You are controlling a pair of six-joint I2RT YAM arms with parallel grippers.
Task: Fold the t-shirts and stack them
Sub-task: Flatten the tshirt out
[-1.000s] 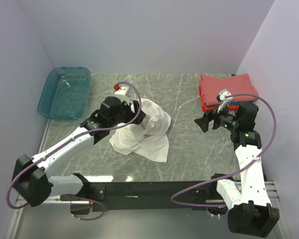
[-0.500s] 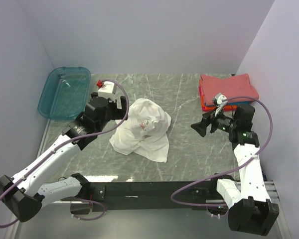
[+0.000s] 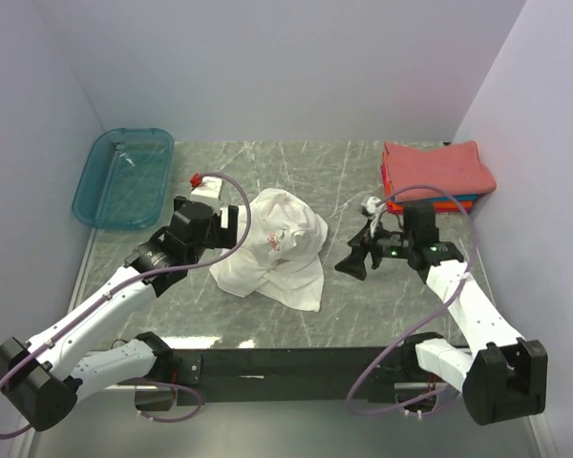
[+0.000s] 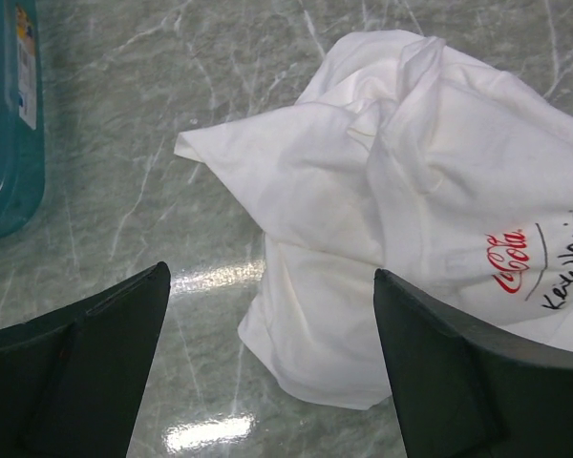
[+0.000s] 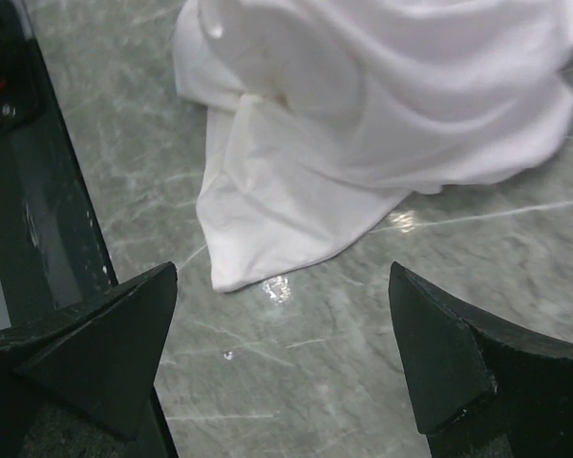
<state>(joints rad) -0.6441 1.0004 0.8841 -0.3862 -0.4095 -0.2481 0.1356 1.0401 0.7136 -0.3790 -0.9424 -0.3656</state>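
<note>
The crumpled white tee [image 3: 277,250] is lying on the table [image 3: 363,181]. The left end effector [image 3: 232,221] and right end effector [image 3: 353,260] are hovering beside it, fingers spread apart, gripping nothing.

Crumpled shirt [image 3: 272,250] lies mid-desk [image 3: 353,181], a little left of centre. Stack of folded shirts [image 3: 435,170] sits at the far right corner, well apart from it. Bin [image 3: 124,176] sits at the far left corner, along the left edge. Left gripper [image 3: 235,222] is just beside the crumpled shirt's left side, between shirt and bin. Right gripper [image 3: 351,262] is off the shirt's right side, near but apart, nearer the front edge than the stack.
</note>
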